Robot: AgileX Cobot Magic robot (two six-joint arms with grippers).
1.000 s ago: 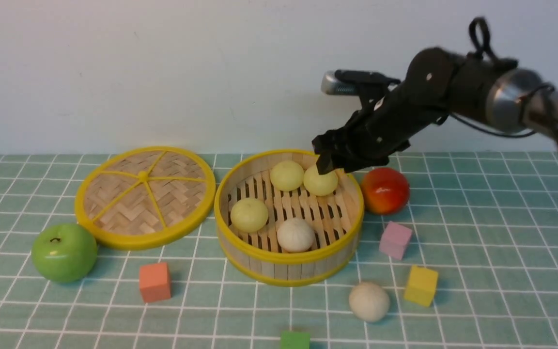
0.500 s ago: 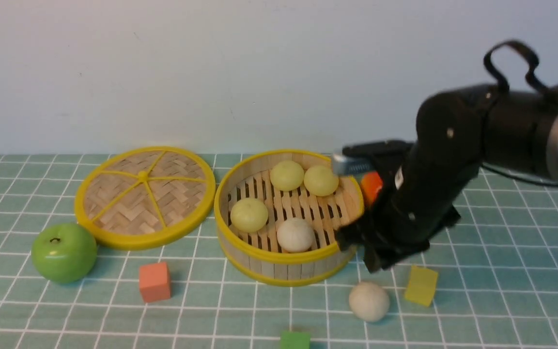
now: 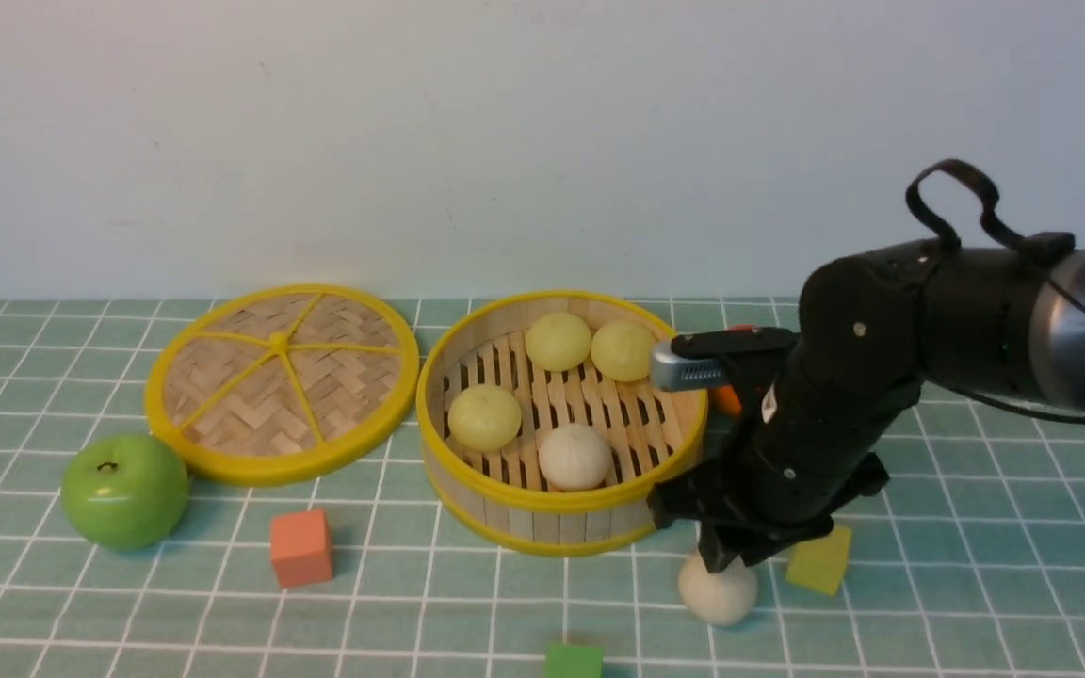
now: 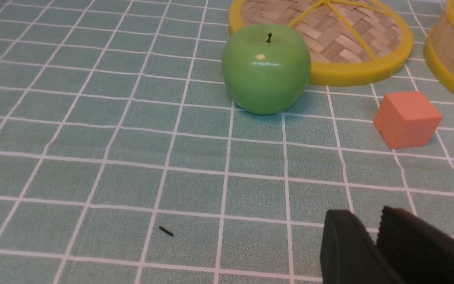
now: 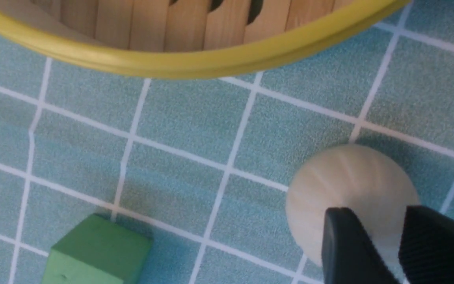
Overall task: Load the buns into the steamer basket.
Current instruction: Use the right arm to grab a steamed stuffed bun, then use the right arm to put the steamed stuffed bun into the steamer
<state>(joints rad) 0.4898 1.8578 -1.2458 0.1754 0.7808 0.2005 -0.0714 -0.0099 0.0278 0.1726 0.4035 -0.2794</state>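
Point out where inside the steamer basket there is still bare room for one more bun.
In the steamer basket, the slats on its right side are bare, between the off-white bun and the right wall, nearer than the back yellow-green bun. The back is crowded by two buns; the left holds another yellow-green bun.

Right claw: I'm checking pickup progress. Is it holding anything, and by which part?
Nothing is held yet. The right claw hangs just over the top of the last off-white bun on the table, its jaws narrowly apart and not around it.
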